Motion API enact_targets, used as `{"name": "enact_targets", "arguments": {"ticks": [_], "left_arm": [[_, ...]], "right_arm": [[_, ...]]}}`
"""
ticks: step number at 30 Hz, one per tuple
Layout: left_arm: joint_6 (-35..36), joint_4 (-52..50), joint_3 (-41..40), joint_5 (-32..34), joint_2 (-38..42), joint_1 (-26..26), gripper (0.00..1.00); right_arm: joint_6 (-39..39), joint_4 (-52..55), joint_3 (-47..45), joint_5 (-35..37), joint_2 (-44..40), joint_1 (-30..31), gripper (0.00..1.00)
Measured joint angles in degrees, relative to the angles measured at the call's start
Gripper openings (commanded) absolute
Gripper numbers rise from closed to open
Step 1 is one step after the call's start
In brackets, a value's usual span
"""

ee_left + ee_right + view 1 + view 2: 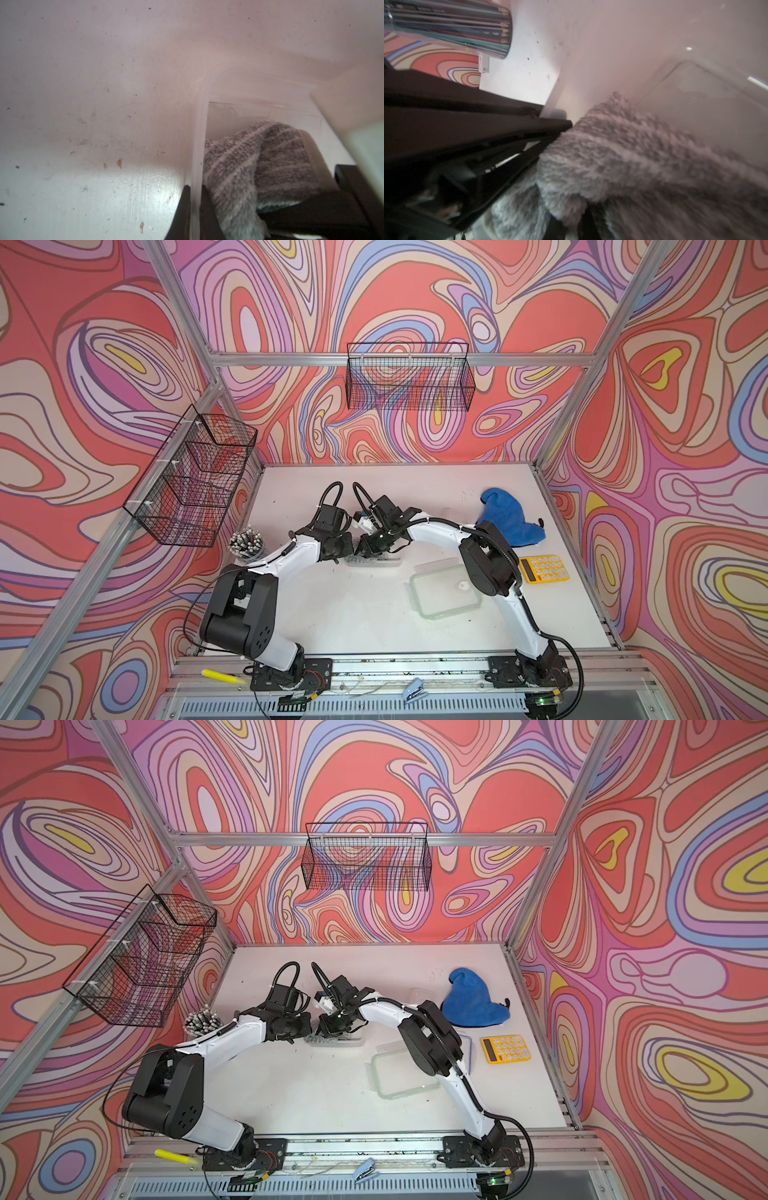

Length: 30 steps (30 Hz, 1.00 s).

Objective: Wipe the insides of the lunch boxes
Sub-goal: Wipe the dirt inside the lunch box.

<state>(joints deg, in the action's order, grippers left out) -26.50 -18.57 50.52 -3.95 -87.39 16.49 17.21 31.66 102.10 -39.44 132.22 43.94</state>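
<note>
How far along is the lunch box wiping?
Done: the green-rimmed lid is off. In hand: the left tool pinches one box's wall; the right tool holds a grey cloth inside it. Maybe left: the other box, near the blue cloth; can't tell if wiped.

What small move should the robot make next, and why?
Probably sweep the grey cloth across the lunch box floor toward its far corner: the right gripper grips it inside, and the left gripper pinches the wall, steadying it.

The white table [353, 614] carries a pencil cup [247, 545], a tub [388, 562], a lid [440, 597], a calculator [543, 568] and a blue cloth [509, 516] — and, faintly, perhaps a second tub [419, 994] just beside that cloth.
</note>
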Motion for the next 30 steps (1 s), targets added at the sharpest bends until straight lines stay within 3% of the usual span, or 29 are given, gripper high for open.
{"name": "enact_targets", "arguments": {"ticks": [11,21,26,30], "left_arm": [[3.5,-0.7,0.0,0.8,0.3,0.0,0.00],[4.4,0.4,0.1,2.7,1.6,-0.7,0.00],[3.8,0.8,0.1,2.6,1.7,-0.8,0.00],[3.3,0.8,-0.1,2.1,1.7,-1.2,0.00]], "right_arm": [[-9.3,17.2,3.5,11.4,0.0,0.0,0.00],[-11.6,30.2,12.4,28.2,1.9,0.7,0.00],[-11.5,30.7,13.2,28.2,2.4,1.0,0.00],[-11.0,28.9,12.3,23.9,2.4,1.2,0.00]]}}
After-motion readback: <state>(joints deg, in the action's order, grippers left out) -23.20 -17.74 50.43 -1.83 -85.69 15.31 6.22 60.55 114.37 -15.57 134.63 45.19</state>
